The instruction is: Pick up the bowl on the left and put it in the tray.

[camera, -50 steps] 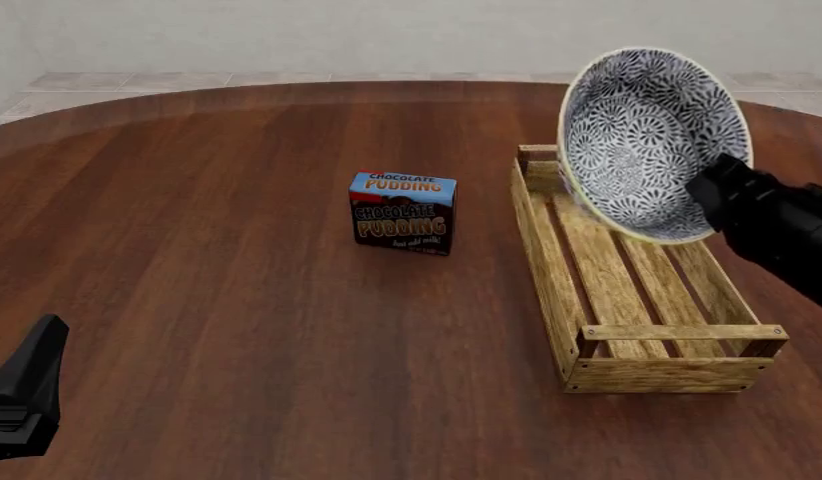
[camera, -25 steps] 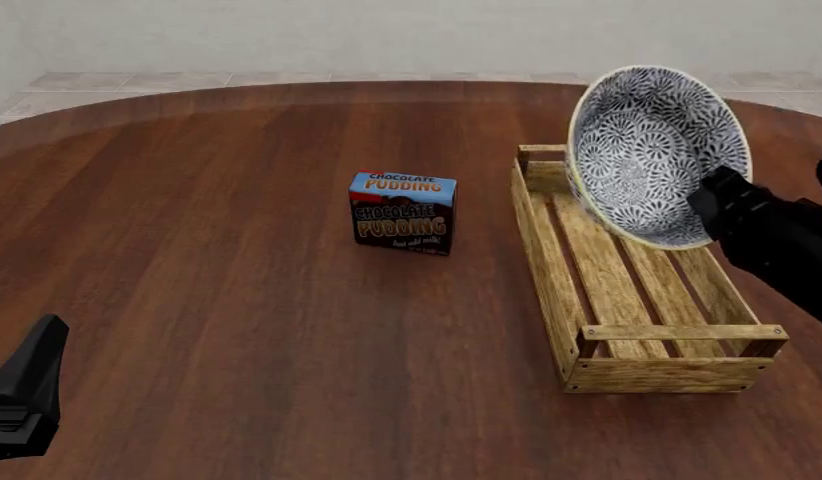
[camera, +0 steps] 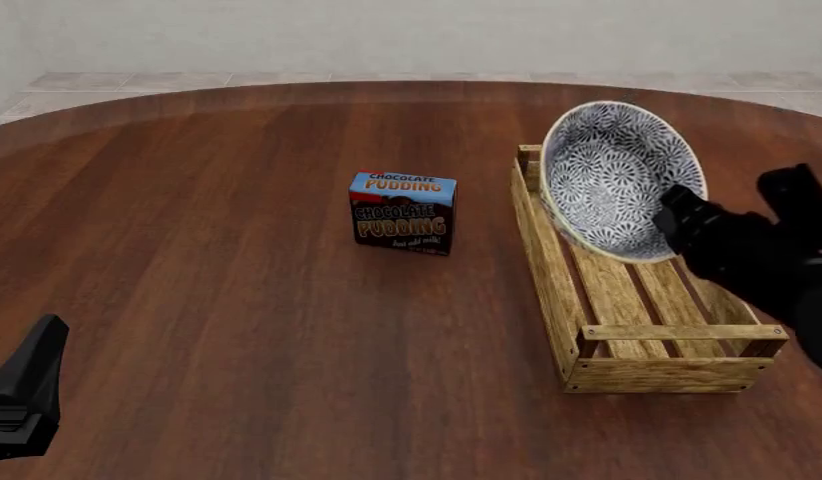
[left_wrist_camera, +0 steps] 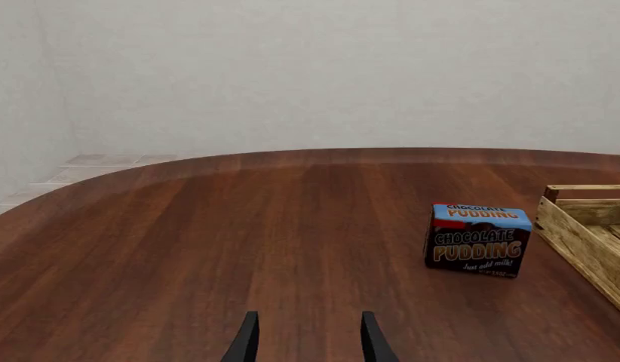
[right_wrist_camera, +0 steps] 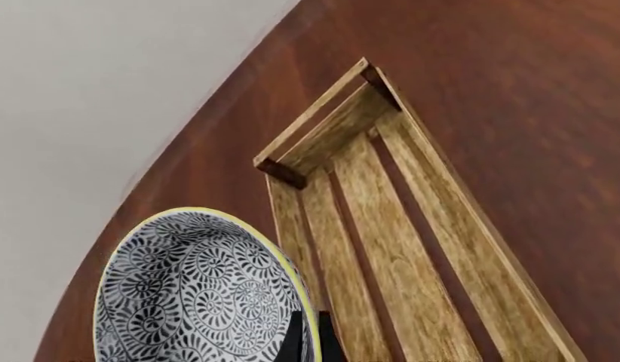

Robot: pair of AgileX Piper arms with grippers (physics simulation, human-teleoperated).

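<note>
The blue-and-white patterned bowl (camera: 614, 178) hangs tilted on its side over the far half of the wooden tray (camera: 575, 300), its inside facing the camera. My right gripper (camera: 674, 218) is shut on the bowl's rim at its right side. In the right wrist view the bowl (right_wrist_camera: 189, 294) shows its yellowish rim pinched between my fingers (right_wrist_camera: 308, 341), with the tray (right_wrist_camera: 391, 226) below it. My left gripper (left_wrist_camera: 305, 343) stands open near the table's front left, with nothing between its fingers; its arm shows in the front view (camera: 22, 395).
A chocolate pudding box (camera: 403, 212) stands upright near the table's middle, left of the tray, also seen as the box (left_wrist_camera: 477, 240) in the left wrist view. The round dark wooden table (camera: 224, 260) ends at a pale floor beyond.
My right gripper has carried the bowl down and a little left, lower over the tray's far end. The left arm has not moved.
</note>
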